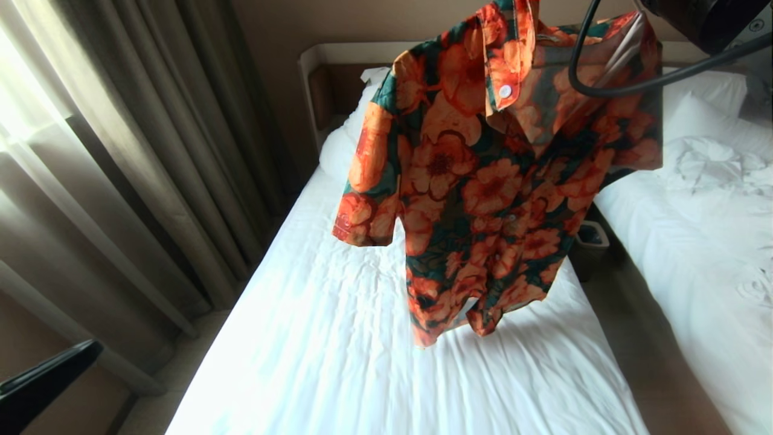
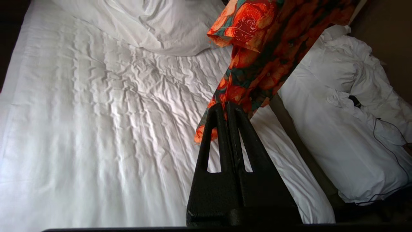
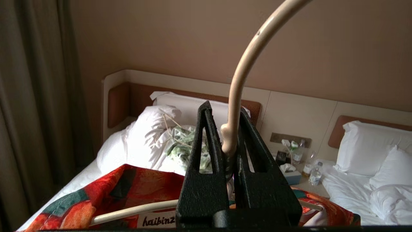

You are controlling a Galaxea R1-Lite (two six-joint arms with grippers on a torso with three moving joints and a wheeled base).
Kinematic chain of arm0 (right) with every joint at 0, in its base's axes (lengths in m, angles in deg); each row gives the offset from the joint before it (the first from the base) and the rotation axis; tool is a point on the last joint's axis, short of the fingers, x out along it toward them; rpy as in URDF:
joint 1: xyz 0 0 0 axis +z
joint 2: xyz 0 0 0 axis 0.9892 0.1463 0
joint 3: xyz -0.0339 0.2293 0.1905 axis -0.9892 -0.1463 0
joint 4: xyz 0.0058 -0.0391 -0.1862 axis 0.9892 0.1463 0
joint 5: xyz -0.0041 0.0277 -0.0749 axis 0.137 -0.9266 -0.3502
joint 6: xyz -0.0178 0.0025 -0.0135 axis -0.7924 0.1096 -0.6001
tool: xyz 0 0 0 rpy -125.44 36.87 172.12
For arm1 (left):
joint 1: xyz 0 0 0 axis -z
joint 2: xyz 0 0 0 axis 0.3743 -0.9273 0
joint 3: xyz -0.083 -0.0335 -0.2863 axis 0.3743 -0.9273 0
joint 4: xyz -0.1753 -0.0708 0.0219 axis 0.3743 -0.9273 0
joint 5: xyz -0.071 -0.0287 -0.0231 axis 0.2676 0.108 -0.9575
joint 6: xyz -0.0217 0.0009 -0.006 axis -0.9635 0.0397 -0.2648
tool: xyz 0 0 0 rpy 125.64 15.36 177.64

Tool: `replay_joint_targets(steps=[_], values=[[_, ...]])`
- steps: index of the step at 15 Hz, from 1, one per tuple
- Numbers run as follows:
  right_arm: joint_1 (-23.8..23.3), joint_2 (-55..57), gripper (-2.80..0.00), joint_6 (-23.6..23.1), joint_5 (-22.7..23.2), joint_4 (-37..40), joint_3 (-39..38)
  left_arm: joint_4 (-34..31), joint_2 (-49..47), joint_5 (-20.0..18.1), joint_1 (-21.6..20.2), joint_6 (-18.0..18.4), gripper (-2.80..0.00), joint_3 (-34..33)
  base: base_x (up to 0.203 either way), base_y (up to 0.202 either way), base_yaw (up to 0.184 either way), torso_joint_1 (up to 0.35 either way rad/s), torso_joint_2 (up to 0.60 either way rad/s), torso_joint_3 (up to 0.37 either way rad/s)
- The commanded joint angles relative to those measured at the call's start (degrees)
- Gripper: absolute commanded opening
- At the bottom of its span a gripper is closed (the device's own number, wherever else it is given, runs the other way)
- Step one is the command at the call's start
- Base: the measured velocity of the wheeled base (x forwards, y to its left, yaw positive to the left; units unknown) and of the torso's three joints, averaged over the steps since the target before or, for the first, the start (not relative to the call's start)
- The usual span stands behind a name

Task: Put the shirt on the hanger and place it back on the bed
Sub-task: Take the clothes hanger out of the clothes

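Pinching the base of the hook of the hanger (image 3: pixel 239 74), the fingers (image 3: pixel 257 161) of our right gripper (image 3: pixel 229 146) are clamped on the cream wire, and the hook curves up past them. In the head view only that arm's dark bulk and cable show, at about one o'clock. Beneath the gripper, the hanger's shoulder bar runs inside the collar of the shirt (image 1: pixel 483 181), where a label reads "haibinz".

We see the shirt hanging in the air, draped on the hanger, its orange flowers facing us and one white button at the collar. One sleeve sticks out toward nine o'clock of the garment, and the hem dangles just above the wrinkled white sheet of the bed (image 1: pixel 338 338), which stretches from six o'clock up to the pillows and the brown headboard at twelve.

Our left gripper (image 2: pixel 226 108) has its fingers (image 2: pixel 214 129) pressed together with nothing between them. In its own view the tips overlap the shirt's lower edge, but we cannot tell whether they touch the cloth.

Toward three o'clock stands a second bed (image 1: pixel 694 241) with a rumpled duvet. Curtains (image 1: pixel 121 151) hang at nine o'clock.
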Motion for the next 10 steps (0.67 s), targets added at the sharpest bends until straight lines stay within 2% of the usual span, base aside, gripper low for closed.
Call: replay_joint_targets(steps=[1, 10], values=[[0.18, 0.57, -2.80, -0.95, -0.09, -2.10, 0.00, -1.00, 3.48, -0.09, 0.00, -0.08, -2.80, -0.10, 0.000, 0.000, 0.000, 0.000, 0.00, 0.000], [0.18, 0.37, -2.80, -1.17, -0.36, -2.01, 0.00, -1.03, 5.06, -0.03, -0.02, -0.11, -2.80, -0.81, 0.000, 0.000, 0.000, 0.000, 0.00, 0.000]])
